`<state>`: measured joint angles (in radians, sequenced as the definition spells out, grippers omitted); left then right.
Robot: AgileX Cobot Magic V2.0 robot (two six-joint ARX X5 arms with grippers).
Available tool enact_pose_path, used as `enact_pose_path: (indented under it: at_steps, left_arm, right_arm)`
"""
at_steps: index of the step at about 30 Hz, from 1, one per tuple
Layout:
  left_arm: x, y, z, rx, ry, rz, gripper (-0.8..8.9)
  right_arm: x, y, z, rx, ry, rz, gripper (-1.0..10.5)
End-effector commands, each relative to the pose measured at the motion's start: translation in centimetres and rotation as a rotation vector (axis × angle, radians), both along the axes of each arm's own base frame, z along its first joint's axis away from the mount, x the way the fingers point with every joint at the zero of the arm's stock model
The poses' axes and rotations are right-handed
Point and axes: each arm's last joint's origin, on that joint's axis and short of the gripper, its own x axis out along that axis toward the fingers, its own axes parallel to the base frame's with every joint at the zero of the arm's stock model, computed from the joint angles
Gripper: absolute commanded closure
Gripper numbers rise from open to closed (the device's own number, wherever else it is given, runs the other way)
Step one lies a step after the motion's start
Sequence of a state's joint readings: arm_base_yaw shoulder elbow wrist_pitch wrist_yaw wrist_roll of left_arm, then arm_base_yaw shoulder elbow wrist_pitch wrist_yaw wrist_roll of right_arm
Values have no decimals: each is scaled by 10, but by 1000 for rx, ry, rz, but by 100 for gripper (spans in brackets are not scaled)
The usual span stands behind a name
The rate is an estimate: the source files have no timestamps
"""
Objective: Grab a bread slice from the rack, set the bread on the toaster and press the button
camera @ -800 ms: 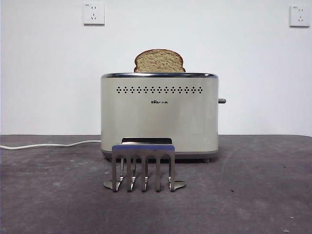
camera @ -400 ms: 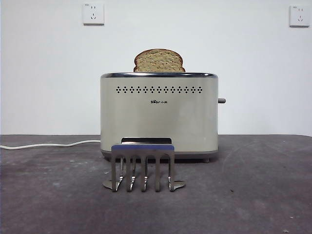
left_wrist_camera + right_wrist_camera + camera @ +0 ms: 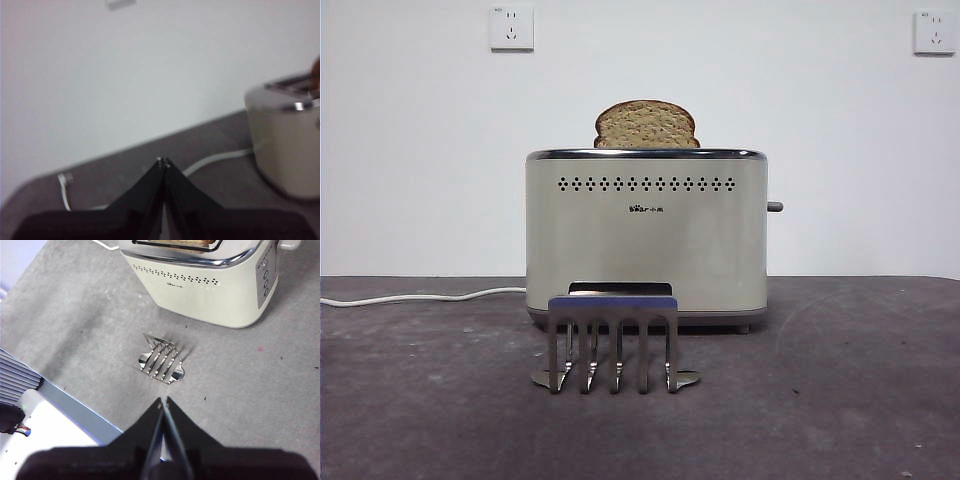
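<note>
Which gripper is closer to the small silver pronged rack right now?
Right. The right gripper, jaws shut, hangs above the table close to the small silver pronged rack. The left gripper, also shut, sits off beside the cream toaster, rack out of its view.

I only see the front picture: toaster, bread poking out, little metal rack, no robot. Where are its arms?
Observer: The left tool, jaws shut, hangs off to one side of the boxy cream toaster, near a white cable.
Operator: And the other?
Observer: The right tool, jaws shut and empty, hangs high over the small silver metal rack.
Operator: Anything on the toaster's end?
Observer: A column of small round buttons on its narrow side.
</note>
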<state>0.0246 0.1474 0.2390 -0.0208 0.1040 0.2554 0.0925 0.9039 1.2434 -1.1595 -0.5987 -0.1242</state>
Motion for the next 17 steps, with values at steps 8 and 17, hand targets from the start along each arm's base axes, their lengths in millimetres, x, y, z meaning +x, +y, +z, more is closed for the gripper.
enact_pose_path:
  at_steps: [8, 17]
  left_arm:
    - [4, 0, -54, -82, 85, 2, 816]
    - [4, 0, -72, -84, 132, 1, 816]
  right_arm:
    - [0, 0, -1, -6, -4, 4, 946]
    - [0, 0, -1, -6, -4, 4, 946]
